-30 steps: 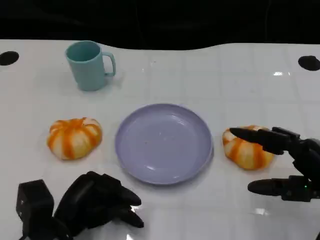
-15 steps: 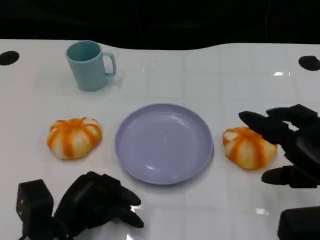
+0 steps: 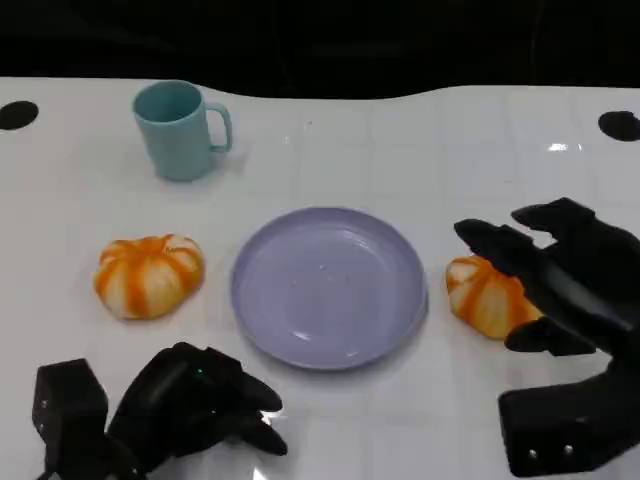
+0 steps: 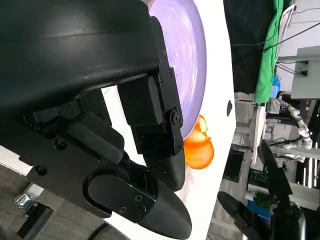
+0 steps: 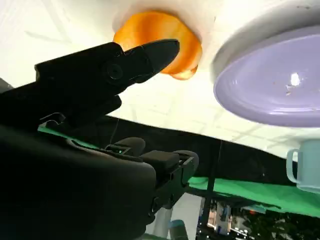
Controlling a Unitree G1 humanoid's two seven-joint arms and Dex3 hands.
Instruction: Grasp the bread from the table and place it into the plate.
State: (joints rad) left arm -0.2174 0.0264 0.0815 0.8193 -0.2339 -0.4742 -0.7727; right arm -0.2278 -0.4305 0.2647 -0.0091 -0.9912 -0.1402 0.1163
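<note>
Right hand hovers over the bread near the table's right edge, fingers spread wide with nothing between them; upper fingers reach above the bun toward the plate, and a lower finger lies on its near side. In the right wrist view, one fingertip crosses in front of the bread, though I cannot tell if it touches. That bun rests on the table just beside the plate's right rim, not in it.

Left hand sits low at the near left edge, fingers curled in on nothing (the left wrist view gives its black shell close up, with the plate and far bun beyond).

The lilac plate sits mid-table. A second orange-striped bread lies just off the plate's left rim, toward the left edge. A teal mug stands upright toward the far left corner, handle pointing right, well apart from both buns.
</note>
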